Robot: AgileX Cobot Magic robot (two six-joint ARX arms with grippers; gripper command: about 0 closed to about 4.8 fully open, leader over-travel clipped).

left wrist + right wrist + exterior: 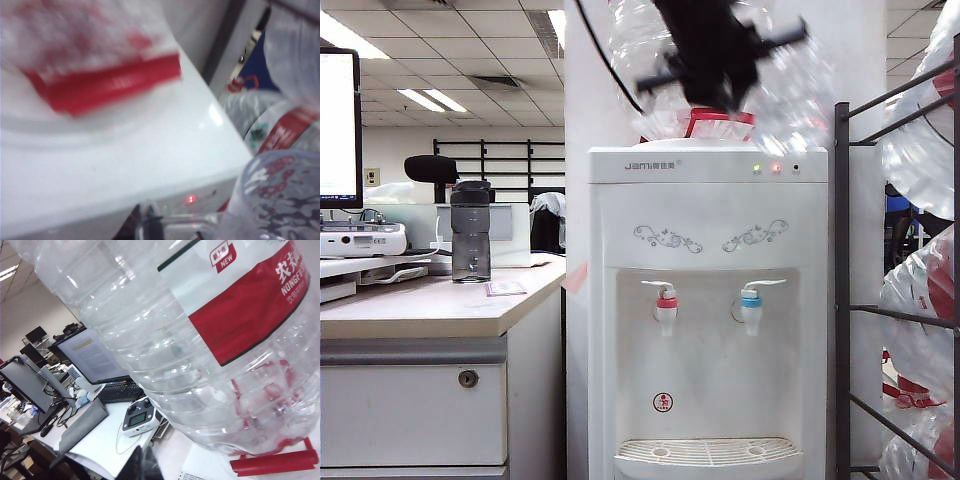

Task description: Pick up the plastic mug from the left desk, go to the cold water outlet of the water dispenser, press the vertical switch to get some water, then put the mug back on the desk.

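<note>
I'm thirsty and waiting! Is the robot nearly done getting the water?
Not yet. Done: the plastic mug is off the left desk, in the left gripper, up above the water dispenser. The right gripper is by the big bottle. Left: reaching the cold water outlet, pressing, filling, returning the mug.

I see one of my arms (705,50) as a blurred black block with thin black rods jutting out on both sides and a black cable (605,55) curving down on its left.

Clear faceted plastic mug (280,200), glossy white dispenser (708,300), matt wooden desk (430,310)
</note>
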